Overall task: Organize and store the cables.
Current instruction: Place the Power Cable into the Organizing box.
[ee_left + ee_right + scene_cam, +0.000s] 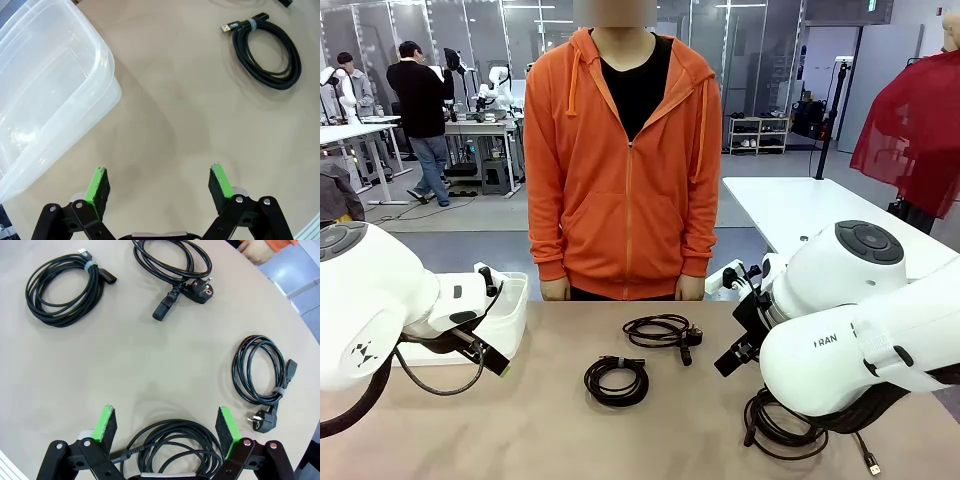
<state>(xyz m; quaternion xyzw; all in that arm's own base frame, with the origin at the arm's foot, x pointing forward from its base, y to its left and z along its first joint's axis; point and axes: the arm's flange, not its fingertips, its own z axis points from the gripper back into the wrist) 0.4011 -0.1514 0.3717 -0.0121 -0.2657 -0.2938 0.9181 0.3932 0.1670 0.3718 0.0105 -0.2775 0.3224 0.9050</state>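
So the right end effector (167, 426) hangs spread over a loose cable coil (175, 446) at 6 o'clock, likely the first pick. Banded USB cable (62, 290) at 10, power cord (172, 262) at 12. The left end effector (160, 185), spread and empty, sits by the clear bin (102, 57) at 10, presumably for storage.

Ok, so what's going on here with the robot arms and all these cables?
Nothing is being handled yet. Four coiled cables lie loose on the table. The right gripper hangs over one coil, and the left gripper is beside a clear plastic bin. Both have their jaws open and empty. A person in an orange hoodie stands at the far side, arms down.
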